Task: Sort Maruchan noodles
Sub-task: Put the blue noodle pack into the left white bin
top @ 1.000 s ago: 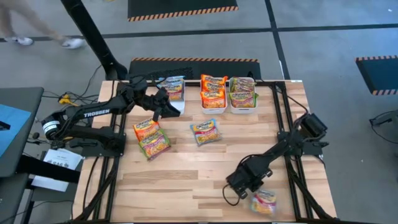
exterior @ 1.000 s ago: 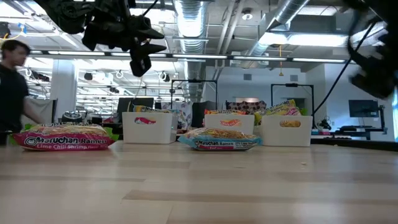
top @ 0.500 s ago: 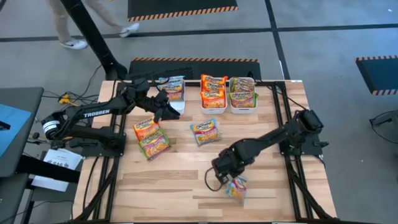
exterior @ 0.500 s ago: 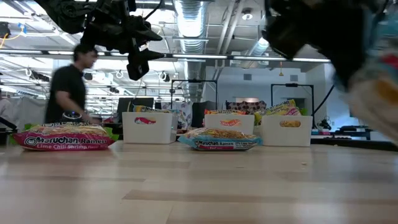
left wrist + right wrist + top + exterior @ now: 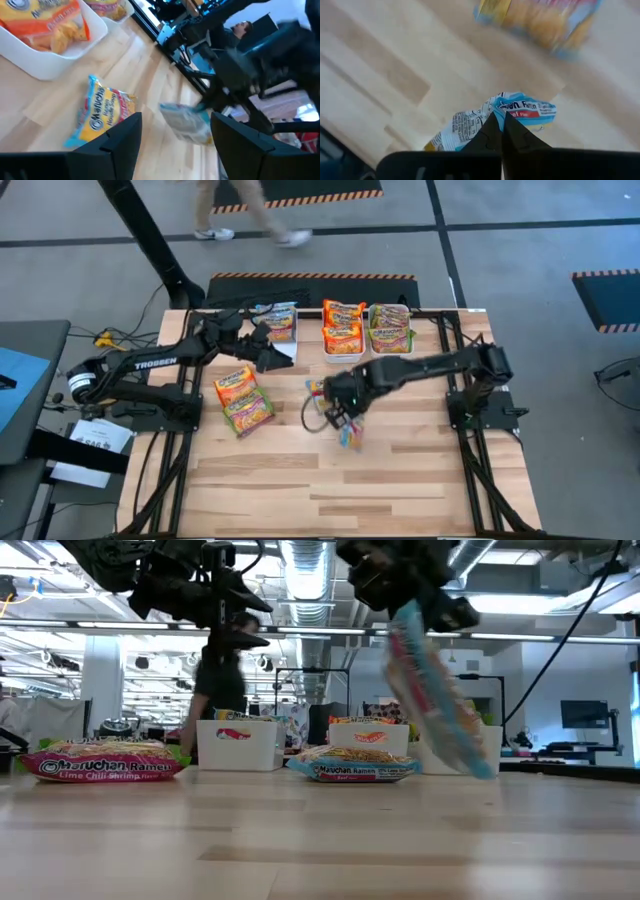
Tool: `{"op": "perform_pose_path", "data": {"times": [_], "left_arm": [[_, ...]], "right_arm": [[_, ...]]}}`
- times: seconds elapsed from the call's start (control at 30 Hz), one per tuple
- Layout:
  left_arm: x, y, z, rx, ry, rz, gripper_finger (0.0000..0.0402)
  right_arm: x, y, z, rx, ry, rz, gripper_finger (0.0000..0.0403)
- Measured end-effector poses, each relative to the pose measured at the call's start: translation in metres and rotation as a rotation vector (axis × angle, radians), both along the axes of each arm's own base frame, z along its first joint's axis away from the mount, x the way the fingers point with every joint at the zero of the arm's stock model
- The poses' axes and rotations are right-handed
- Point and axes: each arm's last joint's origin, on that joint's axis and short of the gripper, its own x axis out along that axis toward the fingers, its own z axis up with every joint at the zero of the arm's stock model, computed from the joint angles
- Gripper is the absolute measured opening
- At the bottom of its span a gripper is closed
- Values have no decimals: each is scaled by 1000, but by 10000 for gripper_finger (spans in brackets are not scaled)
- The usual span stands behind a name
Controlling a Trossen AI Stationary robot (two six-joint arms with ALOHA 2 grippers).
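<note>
My right gripper (image 5: pixel 336 406) is shut on a blue-edged Maruchan packet (image 5: pixel 436 700) that hangs over the table's middle. A second blue-edged packet (image 5: pixel 318 390) lies flat beside it, partly under the arm. An orange packet (image 5: pixel 232 387) and a green-edged packet (image 5: pixel 250 413) lie flat at the left. Three white bins stand at the far edge, holding blue (image 5: pixel 279 325), orange (image 5: pixel 343 330) and green (image 5: pixel 390 330) packets. My left gripper (image 5: pixel 175 145) hovers open by the left bin's near side, with nothing between its fingers. My right gripper pinches the packet's crumpled upper end (image 5: pixel 506 109) between its two fingertips. The fingers come from above, pointing steeply down. The packet hangs below them, tilted and lifted clear of the table, its lower end (image 5: pixel 478 762) toward the right in the low view.
Black frame rails (image 5: pixel 462 430) run along the table's right and left sides. Bare wood (image 5: pixel 330 480) fills the near half of the table. A person (image 5: pixel 245 210) walks on the floor beyond the far edge.
My right gripper has carried the blue-edged packet from the table's near right corner up and toward the middle, tipping steeper as it went; the packet now swings clear above the wood. My left gripper has stayed in place, rolled a little and spread its fingers wider.
</note>
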Motion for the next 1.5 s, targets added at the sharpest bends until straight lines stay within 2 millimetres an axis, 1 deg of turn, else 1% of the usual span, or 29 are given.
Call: {"op": "perform_pose_path", "data": {"times": [0.2, 0.43, 0.53, 0.63, 0.77, 1.03, 1.17, 1.3, 1.5], "left_arm": [[6, -9, 0, 14, 12, 33, 222], [10, -17, -2, 30, 43, 109, 222], [12, -20, -2, 23, 45, 123, 222], [12, -22, -2, 25, 46, 133, 222], [12, -22, -2, 25, 44, 129, 222], [12, -20, 0, 36, 53, 127, 222], [17, -18, 22, 86, 11, 122, 222], [19, -16, 40, 126, 48, 155, 222], [19, -17, 53, 150, 153, 208, 222]], "right_arm": [[5, -44, 17, -68, -47, -24, 5], [3, -96, 32, -113, -93, -86, 5], [1, -114, 38, -134, -111, -97, 5], [-1, -127, 45, -152, -132, -103, 5], [-1, -136, 57, -180, -175, -87, 5], [3, -141, 87, -308, -276, -110, 5], [5, -146, 96, -330, -341, -128, 5], [5, -146, 102, -338, -360, -126, 6], [5, -145, 104, -348, -362, -158, 6]]}}
